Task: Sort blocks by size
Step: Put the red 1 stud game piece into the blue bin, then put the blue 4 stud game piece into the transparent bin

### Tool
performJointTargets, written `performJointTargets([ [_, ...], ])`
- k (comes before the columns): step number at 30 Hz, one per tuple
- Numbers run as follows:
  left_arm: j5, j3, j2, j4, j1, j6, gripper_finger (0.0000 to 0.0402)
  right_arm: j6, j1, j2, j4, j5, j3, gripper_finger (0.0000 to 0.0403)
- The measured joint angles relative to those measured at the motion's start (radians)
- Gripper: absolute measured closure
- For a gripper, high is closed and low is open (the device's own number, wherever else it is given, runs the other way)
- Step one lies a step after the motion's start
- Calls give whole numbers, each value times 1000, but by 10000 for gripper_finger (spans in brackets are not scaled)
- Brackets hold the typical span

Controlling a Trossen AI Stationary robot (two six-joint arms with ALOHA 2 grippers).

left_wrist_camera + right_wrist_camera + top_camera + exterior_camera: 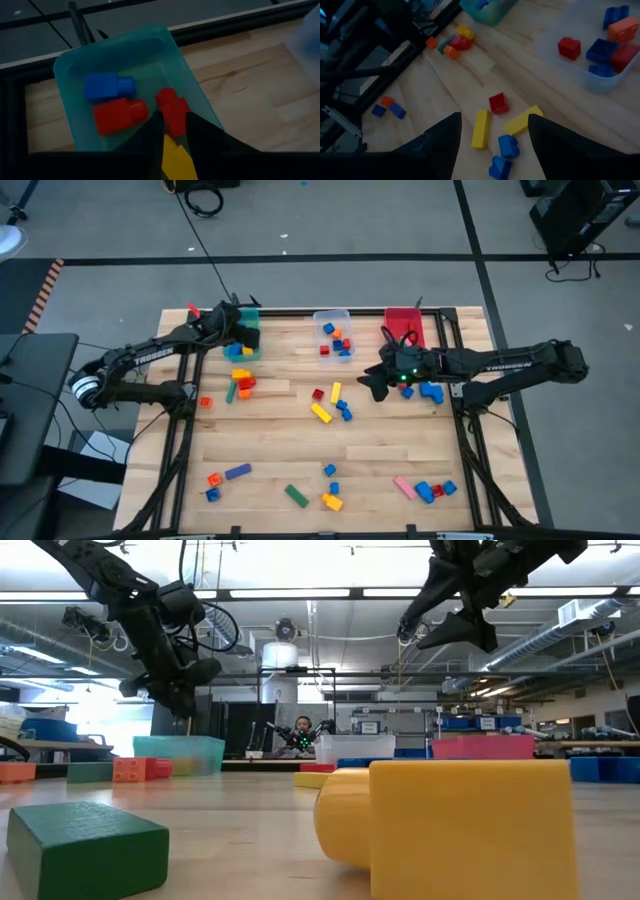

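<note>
Two jobs: my left pincer (172, 131) hangs over the teal bin (67, 67), barely parted around a yellow block (175, 159). Right pincer (492, 132), spread, is nearer the yellow bar (480, 129) straight below, long axis running between its fingers.

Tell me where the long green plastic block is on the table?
In the high view, the long green plastic block lies near the table's front edge, left of centre, just left of a yellow block and right of a purple bar.

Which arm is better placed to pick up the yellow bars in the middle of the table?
Right. Its open end effector hovers above the yellow bars, while the left end effector is over the teal bin.
</note>
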Motion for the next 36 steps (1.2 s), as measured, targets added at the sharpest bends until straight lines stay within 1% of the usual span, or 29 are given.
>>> performJointTargets([
  [4,13,0,0,39,0,30,301,5,1,6,3,7,0,158],
  [7,82,0,-5,49,-1,98,301,6,4,19,7,7,0,155],
  [12,192,0,-6,57,-13,114,301,-67,5,72,23,7,0,146],
  [17,204,0,-6,55,-75,155,300,-139,15,162,38,-20,0,136],
  [20,201,0,-6,55,-116,145,300,-137,17,216,-12,-23,26,133],
  [23,179,0,-7,54,-157,114,300,-84,16,262,-125,-23,98,134],
  [26,150,9,-13,46,-203,88,300,-42,16,310,-302,-17,213,139],
  [29,104,50,-13,15,-253,80,300,30,24,367,-523,30,356,146],
  [31,70,89,-13,0,-294,101,300,81,33,403,-658,74,442,151],
  [34,25,140,-13,-7,-360,102,300,140,57,443,-756,134,538,158],
  [36,-2,173,-13,-13,-405,91,300,164,83,466,-787,146,577,161],
])
